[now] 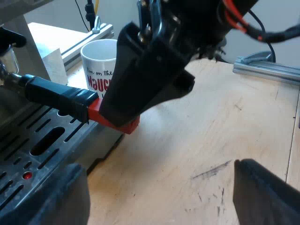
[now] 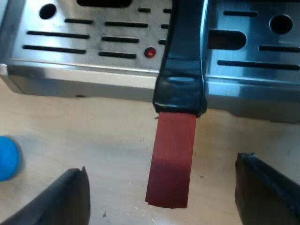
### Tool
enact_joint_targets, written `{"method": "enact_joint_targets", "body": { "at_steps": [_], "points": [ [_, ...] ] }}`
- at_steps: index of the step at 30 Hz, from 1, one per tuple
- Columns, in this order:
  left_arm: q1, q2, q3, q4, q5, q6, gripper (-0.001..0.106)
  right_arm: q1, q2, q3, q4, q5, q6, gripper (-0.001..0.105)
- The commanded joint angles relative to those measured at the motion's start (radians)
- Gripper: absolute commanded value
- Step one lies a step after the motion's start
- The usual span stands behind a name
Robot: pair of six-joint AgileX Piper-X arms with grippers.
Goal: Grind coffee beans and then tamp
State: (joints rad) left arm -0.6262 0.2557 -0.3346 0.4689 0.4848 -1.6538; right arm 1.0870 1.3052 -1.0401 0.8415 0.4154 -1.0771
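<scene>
Holding the left claw (image 1: 159,171) spread wide, gripping nothing, with only bare table (image 1: 211,131) lying between its two fingers. Counting, ahead of that claw: one espresso machine (image 1: 33,140), one holder handle (image 1: 56,96) sticking out from the machine's front and ending in one red tip (image 1: 119,124), and one white mug (image 1: 99,58) standing upright on the table just beyond the handle. Not managing to see into the mug, so not telling what it is holding. Holding the right claw (image 2: 163,168) at that red tip, likewise wide open and clasping nothing, its two fingers straddling the tip with a clear gap on either side, touching neither edge. Counting, ahead of this claw: one slotted tray (image 2: 70,63) on the machine, carrying one small red light (image 2: 150,52). Spotting, off beside one finger, one blue tamper (image 2: 7,157) on the table, only its rounded edge showing, well apart from the handle.
</scene>
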Motion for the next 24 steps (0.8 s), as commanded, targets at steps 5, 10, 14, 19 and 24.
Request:
{"method": "enact_joint_targets", "body": {
  "at_steps": [5,10,14,19,24],
  "points": [
    [-0.004,-0.005,-0.002,0.005,0.006,-0.011,0.066,-0.073,0.036,-0.010,-0.026,-0.016,-0.001,0.065],
    [-0.004,-0.005,-0.002,0.005,0.006,-0.011,0.066,-0.083,0.062,-0.010,-0.037,-0.017,-0.001,0.065],
    [-0.004,-0.005,-0.002,0.005,0.006,-0.011,0.066,-0.083,0.089,-0.010,-0.044,-0.034,-0.001,0.065],
    [-0.004,-0.005,-0.002,0.005,0.006,-0.011,0.066,-0.083,0.116,-0.001,-0.111,-0.028,-0.001,0.065],
    [-0.004,-0.005,-0.002,0.005,0.006,-0.011,0.066,-0.083,0.125,0.028,-0.159,-0.031,-0.001,0.065]
  ]
}}
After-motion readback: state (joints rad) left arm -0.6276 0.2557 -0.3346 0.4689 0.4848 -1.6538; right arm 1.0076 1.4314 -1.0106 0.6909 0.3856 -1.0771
